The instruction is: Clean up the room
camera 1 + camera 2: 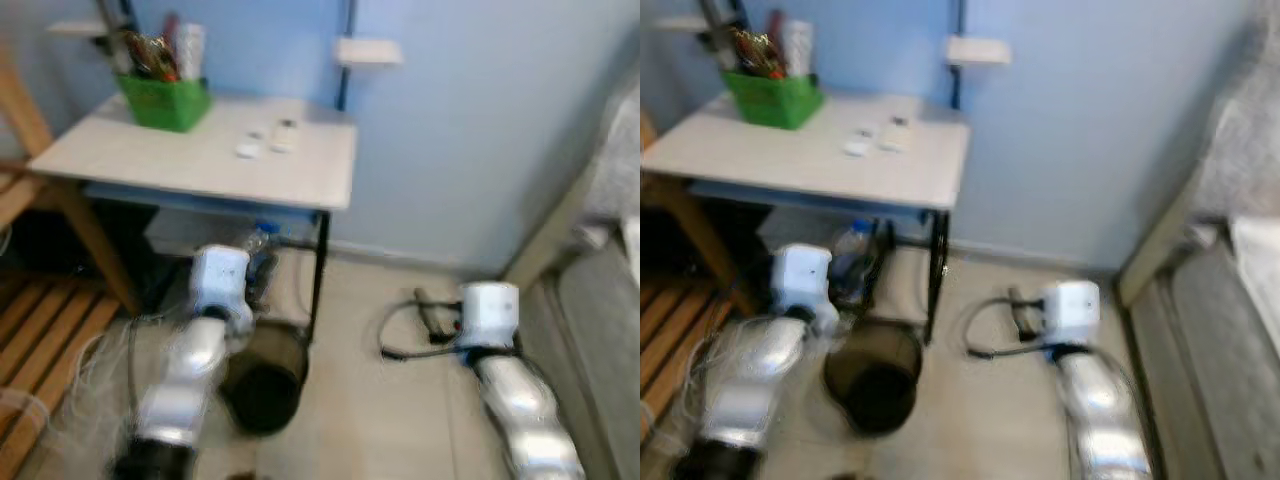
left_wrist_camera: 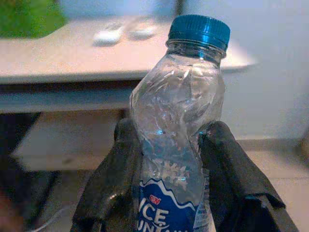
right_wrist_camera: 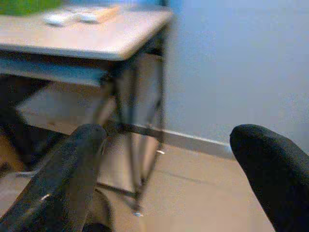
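Carrying: bottle (image 2: 179, 140) pinched in left tool (image 2: 176, 169), near bin (image 1: 262, 380) under counter (image 1: 200, 160)
Right tool (image 3: 178, 164): spread, idle
Next: probably position over bin, release

Bin (image 1: 262, 385) on floor under table (image 1: 200, 160) edge; basket (image 1: 165, 100) on table's back-left corner.
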Robot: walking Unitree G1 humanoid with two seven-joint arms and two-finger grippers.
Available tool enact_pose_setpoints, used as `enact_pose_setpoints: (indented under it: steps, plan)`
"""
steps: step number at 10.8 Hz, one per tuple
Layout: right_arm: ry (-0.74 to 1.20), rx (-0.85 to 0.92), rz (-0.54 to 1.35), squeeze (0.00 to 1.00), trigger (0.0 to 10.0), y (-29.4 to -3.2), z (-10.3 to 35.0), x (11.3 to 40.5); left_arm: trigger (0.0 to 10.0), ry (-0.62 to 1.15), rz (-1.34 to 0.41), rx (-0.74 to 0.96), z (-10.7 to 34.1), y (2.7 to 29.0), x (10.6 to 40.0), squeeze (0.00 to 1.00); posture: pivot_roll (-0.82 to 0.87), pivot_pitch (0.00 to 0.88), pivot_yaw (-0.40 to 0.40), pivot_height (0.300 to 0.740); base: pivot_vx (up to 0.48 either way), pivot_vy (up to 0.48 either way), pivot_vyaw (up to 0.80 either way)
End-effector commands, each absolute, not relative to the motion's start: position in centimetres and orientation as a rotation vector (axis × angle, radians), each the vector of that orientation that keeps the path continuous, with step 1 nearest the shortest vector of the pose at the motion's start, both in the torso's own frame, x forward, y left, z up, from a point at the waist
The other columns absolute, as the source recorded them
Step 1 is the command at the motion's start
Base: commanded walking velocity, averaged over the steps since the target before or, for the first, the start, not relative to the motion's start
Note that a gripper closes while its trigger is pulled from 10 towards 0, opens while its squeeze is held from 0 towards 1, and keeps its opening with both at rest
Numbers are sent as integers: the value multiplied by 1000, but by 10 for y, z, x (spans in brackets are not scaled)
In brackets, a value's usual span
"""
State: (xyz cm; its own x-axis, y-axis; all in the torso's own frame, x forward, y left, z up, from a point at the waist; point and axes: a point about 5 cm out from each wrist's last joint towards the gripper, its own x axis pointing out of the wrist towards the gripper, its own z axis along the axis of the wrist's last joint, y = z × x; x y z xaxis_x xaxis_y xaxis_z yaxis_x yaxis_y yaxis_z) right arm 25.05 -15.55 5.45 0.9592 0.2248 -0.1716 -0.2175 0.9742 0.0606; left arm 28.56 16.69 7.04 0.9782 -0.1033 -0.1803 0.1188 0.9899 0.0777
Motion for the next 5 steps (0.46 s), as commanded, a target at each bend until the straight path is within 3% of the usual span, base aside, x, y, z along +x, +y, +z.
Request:
enact_pose_setpoints:
  steps: [1,4,5]
  plan:
    - [180,15,190,0,10000,-170,56,248,10000,140,-126,85,79,157,293,0,-68,0,-20,740,0,0,0]
    - [189,8,195,0,10000,-175,57,244,10000,188,-194,186,45,155,286,0,-80,0,-44,740,0,0,0]
    - [216,-18,217,0,10000,-187,61,232,10000,300,-202,287,11,156,279,0,-133,9,-102,740,0,0,0]
